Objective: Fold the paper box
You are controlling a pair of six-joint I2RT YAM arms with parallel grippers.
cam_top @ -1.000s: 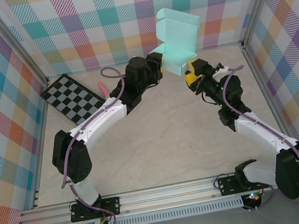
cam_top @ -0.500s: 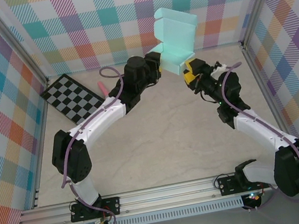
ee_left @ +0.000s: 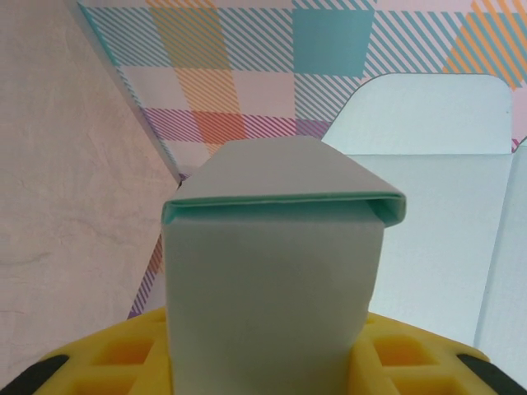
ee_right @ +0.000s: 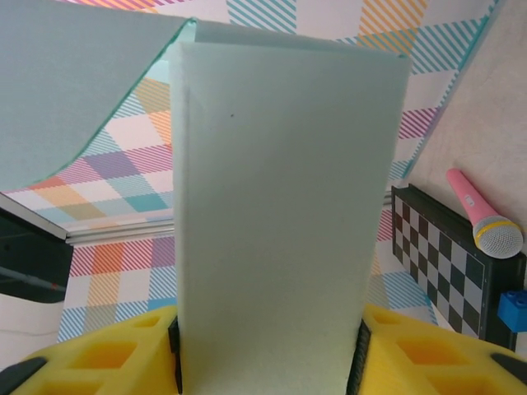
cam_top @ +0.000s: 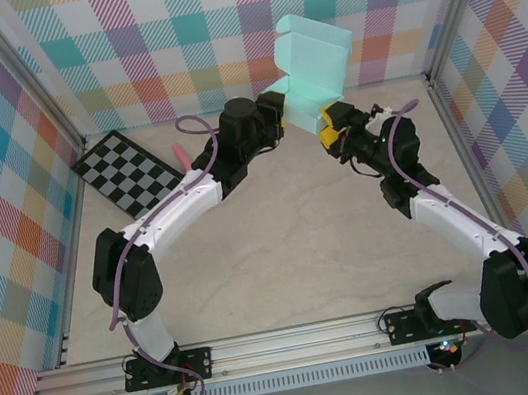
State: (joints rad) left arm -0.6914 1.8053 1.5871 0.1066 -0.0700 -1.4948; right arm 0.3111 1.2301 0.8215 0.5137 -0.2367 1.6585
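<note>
- Left wrist view first: the yellow left fingers [ee_left: 123, 366] sit at a middling gap, and a doubled-over flap of the pale mint-cyan thin-card paper box [ee_left: 272, 271] fills the space between them. I read that as a hold on the flap.
- Over on the right wrist view, the yellow right fingers [ee_right: 107, 358] have a flat panel of the same box between them. I can't tell whether they truly pinch it or just bracket it.
- From the top camera, the box [cam_top: 314, 62] is at the far end of the pale marbled worktop [cam_top: 284, 255], close to the plaid back wall. Its lid flap stands up, and there's a set of fingers at each lower corner.
- My guess at the step in hand: getting the side walls folded over and seated.
- To do it well, I'd treat one side as the anchor and let the other do the pushing, along the crease and not across it. Thin card like this will probably buckle if it's squeezed hard or if the arms pull apart.
- The black-and-white checkerboard [cam_top: 128, 170] and pink microphone [cam_top: 179, 154] lie well apart to the left, so they shouldn't get in the way.
</note>
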